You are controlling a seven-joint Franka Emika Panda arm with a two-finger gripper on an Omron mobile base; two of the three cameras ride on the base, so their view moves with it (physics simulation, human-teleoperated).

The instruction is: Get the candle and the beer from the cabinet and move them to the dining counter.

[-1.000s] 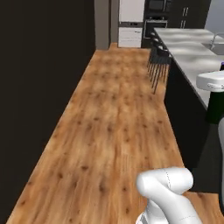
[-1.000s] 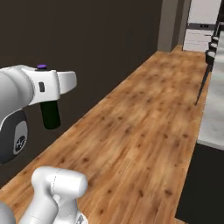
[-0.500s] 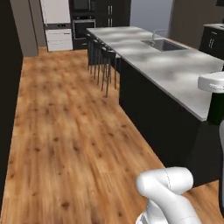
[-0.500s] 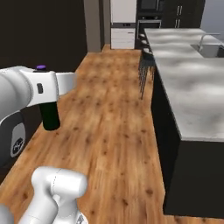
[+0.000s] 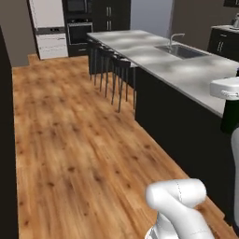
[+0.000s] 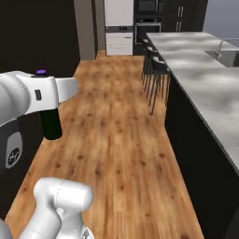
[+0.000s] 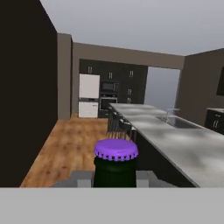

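My gripper [image 7: 114,178] is shut on the beer [image 7: 115,170], a dark bottle with a purple cap [image 7: 116,149], and holds it upright in the air. From the right base camera the beer [image 6: 50,124] hangs below my white hand, over the wooden floor. In the left base view the beer [image 5: 229,117] is at the right edge, beside the dining counter [image 5: 196,77]. The dining counter [image 6: 205,81] has a grey-white marble top and a dark base. The candle and the cabinet are out of view.
A steel sink with a faucet [image 5: 179,49] is set into the island top. Dark stools [image 5: 114,67] line its near side. Wooden floor [image 5: 70,140] runs left of the island to a white unit [image 6: 119,28]. A dark wall [image 7: 24,100] stands on the left.
The whole picture has swung: the base has turned, bringing the island closer and more into the middle. The beer stays in my grip, unchanged relative to the arm.
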